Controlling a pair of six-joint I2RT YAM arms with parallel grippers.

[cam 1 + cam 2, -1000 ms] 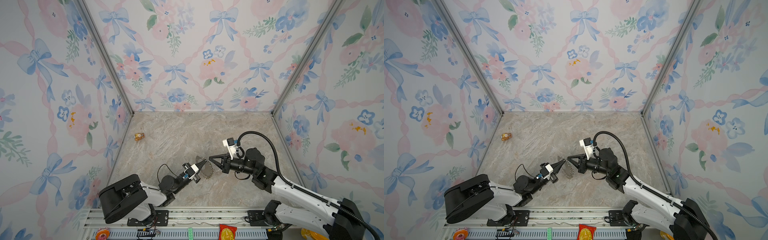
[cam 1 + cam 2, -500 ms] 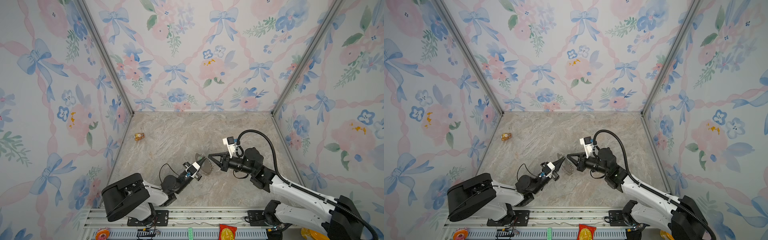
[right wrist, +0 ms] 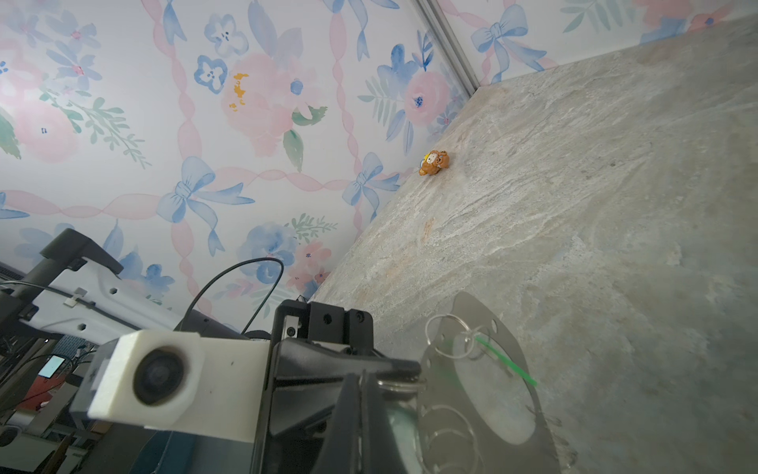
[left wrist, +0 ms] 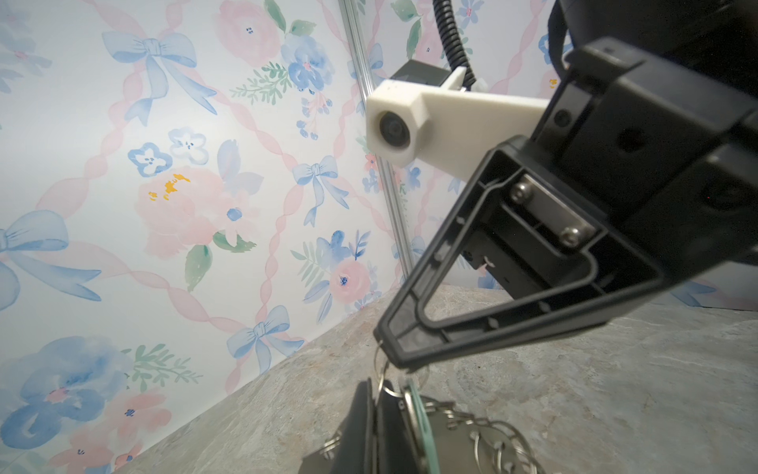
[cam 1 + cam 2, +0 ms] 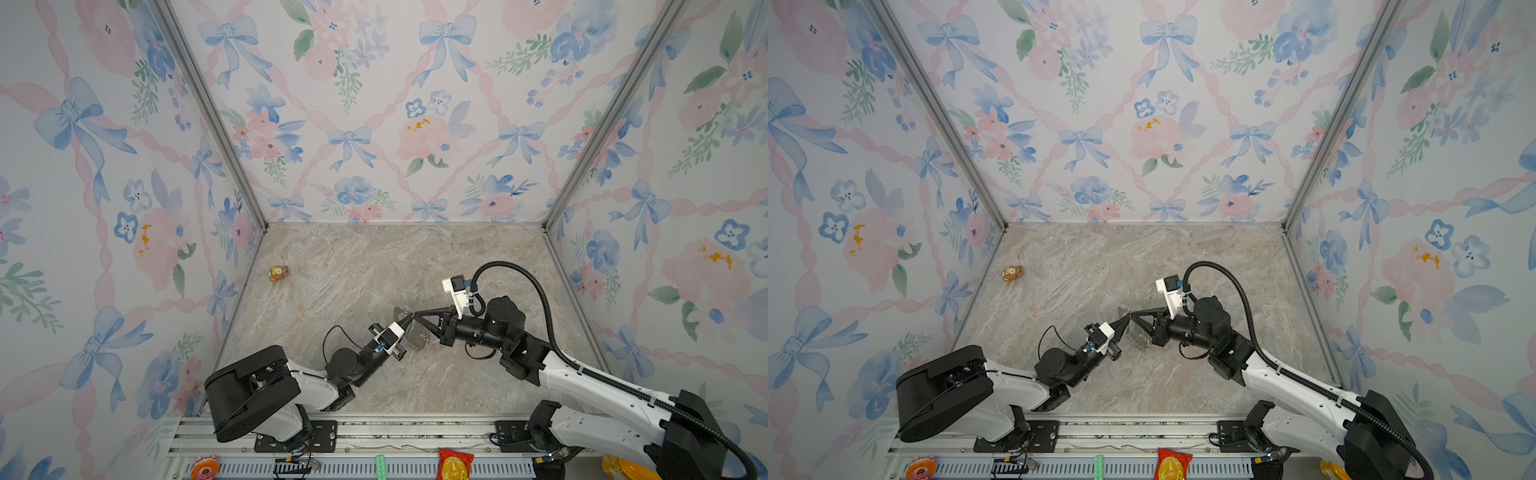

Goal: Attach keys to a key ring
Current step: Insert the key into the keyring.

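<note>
- The left pincer (image 5: 406, 322) is pressed together on the band of the key ring (image 5: 418, 341). It holds that grey hoop near the front middle of the marble surface (image 5: 374, 257).
- The right pincer (image 4: 393, 355) meets it tip to tip. It is also closed, pinching a thin silver ring that leads to the mint-tagged key (image 3: 397, 420).
- The mint tag sits just beside the left fingers, against the hoop.
- In the right wrist view, the bright green key (image 3: 507, 363) shows as a thin bar slanting across the hoop. It lies beside a silver ring near the band's edge; I cannot tell whether it is threaded on.
- A bear figurine (image 5: 278, 273) lies by the left wall, well apart from both arms.
</note>
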